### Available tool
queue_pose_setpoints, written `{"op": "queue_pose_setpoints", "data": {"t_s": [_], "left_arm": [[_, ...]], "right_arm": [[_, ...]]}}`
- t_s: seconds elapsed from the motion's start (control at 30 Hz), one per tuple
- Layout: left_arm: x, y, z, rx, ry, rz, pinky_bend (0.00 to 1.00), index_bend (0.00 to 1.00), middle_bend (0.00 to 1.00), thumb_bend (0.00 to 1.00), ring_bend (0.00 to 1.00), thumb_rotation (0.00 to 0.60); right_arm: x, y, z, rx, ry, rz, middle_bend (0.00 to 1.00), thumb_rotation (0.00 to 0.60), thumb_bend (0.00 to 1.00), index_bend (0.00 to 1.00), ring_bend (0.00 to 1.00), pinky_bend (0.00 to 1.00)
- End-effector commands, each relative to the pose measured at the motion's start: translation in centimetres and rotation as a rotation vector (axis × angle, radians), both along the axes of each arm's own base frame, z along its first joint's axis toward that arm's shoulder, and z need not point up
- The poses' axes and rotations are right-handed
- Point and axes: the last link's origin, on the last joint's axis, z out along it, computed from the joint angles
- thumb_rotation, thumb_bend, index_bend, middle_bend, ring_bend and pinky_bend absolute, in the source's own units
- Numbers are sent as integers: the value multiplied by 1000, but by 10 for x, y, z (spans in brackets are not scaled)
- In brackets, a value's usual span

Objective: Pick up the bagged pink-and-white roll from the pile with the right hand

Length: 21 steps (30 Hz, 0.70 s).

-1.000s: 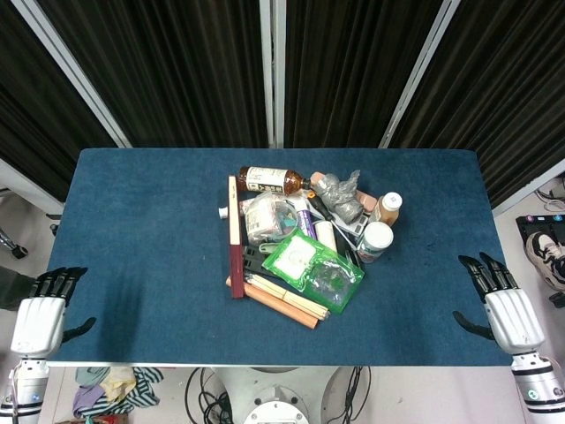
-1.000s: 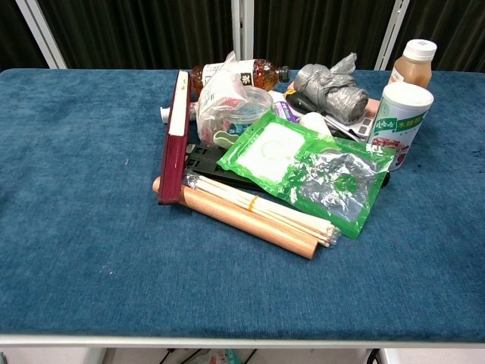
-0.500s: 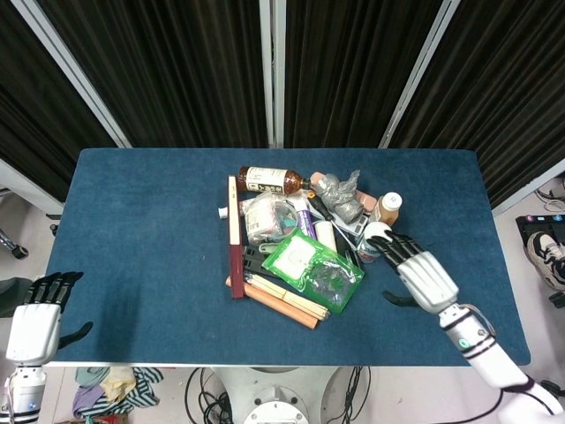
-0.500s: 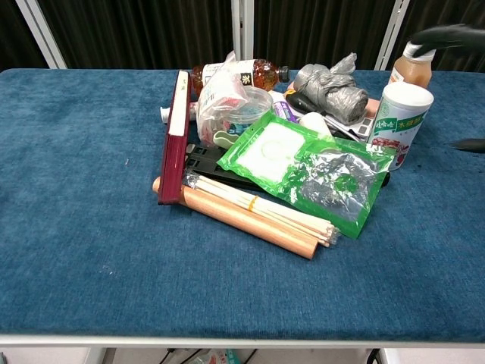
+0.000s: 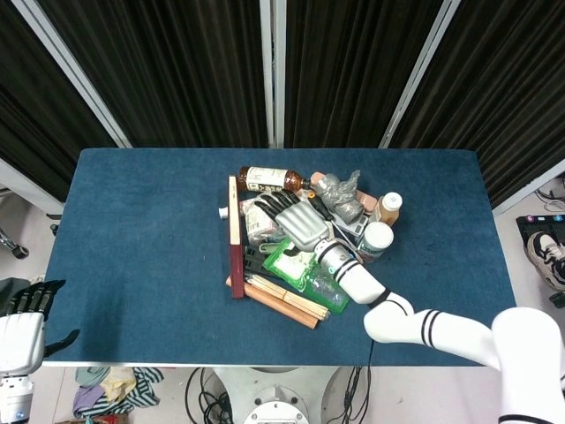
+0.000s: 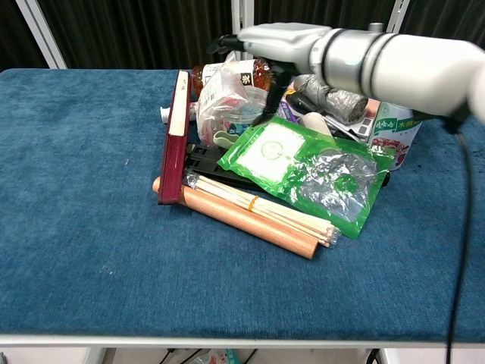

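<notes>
The bagged pink-and-white roll [image 6: 226,102] lies in a crinkled clear bag at the left of the pile, next to a dark red book [image 6: 173,136]. In the head view the roll [image 5: 257,226] is partly covered by my right hand [image 5: 296,223]. That hand [image 6: 276,36] hovers just above the roll with its dark fingers spread, holding nothing; whether the fingertips touch the bag I cannot tell. My left hand [image 5: 19,320] hangs off the table's near left corner, fingers extended and empty.
On the blue table [image 5: 132,230] the pile also holds a green pouch [image 6: 303,163], wooden sticks [image 6: 250,212], a tea bottle [image 5: 267,179], a grey crumpled bag [image 6: 333,89] and a white can [image 6: 399,125]. My right forearm crosses over the pouch.
My right hand has swept from the table's right edge leftward across the pile to above the bagged roll. The left hand has drifted lower and further left.
</notes>
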Motion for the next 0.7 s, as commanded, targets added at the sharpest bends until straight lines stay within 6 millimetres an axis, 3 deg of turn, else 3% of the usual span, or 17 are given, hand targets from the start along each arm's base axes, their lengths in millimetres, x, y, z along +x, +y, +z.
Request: {"op": "queue_pose_setpoints", "data": {"t_s": [0.03,0.17,0.23,0.3,0.37,0.43,0.5,0.7], "left_arm": [[-2,-1,0,2,-2,8,188,175,196,86,161,600],[-3,-2,0,4,-4,13,188,175,196,86,162,600],[-4,-1,1,3,-4,13,188,175,196,86,162,600],[-4,-1,1,2,-3,12,188,175,196,86,161,600],[-4,-1,1,1,-3,13,188,175,196,86,161,600],[-5,-3,1,5,-3,16,188,175,196,86,161,600],[-6,-4,2,10,-5,21,188,177,196,86,161,600],[-8,-7,2,16,-9,22,188,180,196,86,161,600]], "right_arm": [[19,-13,-27,13,48,-15,31,600,16,0,0,16],[26,-24,-41,6,61,-51,59,600,62,0,0,18],[29,-27,-47,10,47,-71,102,600,142,39,0,47],[33,-29,-54,7,36,-80,180,600,241,159,43,131],[36,-31,-58,-13,33,-68,295,600,369,339,160,271],[36,-31,-59,-51,32,-35,441,600,501,579,334,493],[34,-30,-56,-85,7,-7,529,600,545,704,441,622],[21,-13,-26,-87,-247,45,595,600,583,780,518,707]]}}
